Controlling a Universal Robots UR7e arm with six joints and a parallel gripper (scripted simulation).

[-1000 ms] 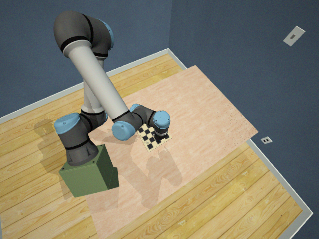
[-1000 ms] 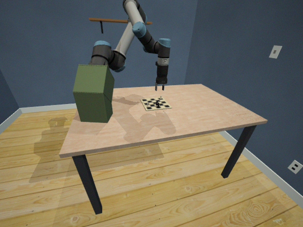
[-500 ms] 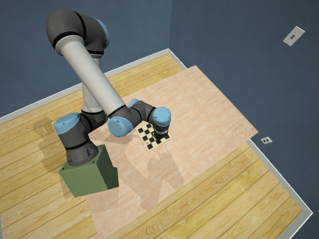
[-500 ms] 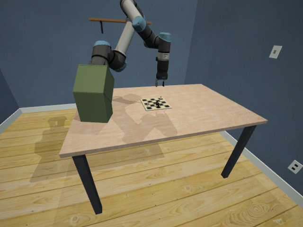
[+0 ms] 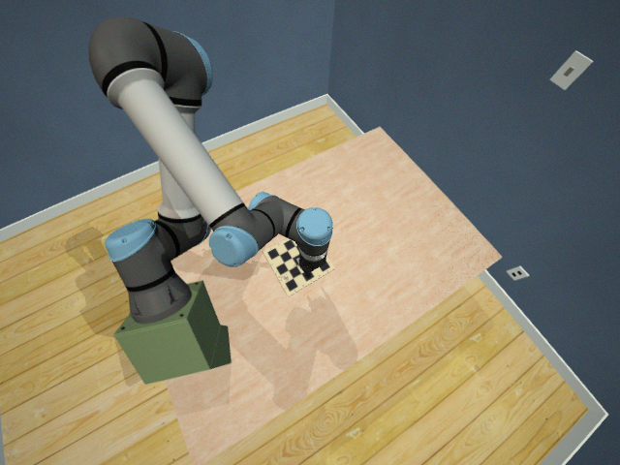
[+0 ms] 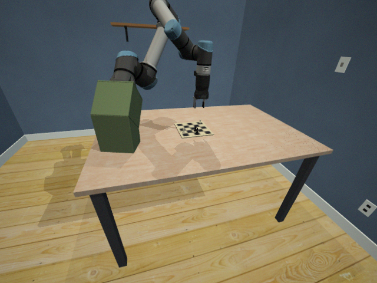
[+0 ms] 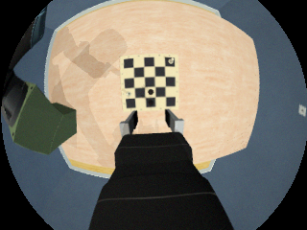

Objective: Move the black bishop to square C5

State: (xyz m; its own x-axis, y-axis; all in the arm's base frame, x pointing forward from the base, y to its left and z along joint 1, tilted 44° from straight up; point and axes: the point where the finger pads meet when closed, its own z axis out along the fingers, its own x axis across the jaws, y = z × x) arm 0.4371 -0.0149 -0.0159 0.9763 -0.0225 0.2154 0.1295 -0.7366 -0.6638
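A small chessboard lies near the middle of the table. The black bishop stands upright on the board, towards its near edge in the wrist view. A pale piece stands at the board's far corner, and another pale piece stands near the left edge. My gripper is open and empty. It hangs high above the board, fingers pointing down. In the top view the wrist hides the bishop.
The green robot base block stands at the table's left end. The table has wide bare wood to the right of the board. A wall shelf hangs behind the arm.
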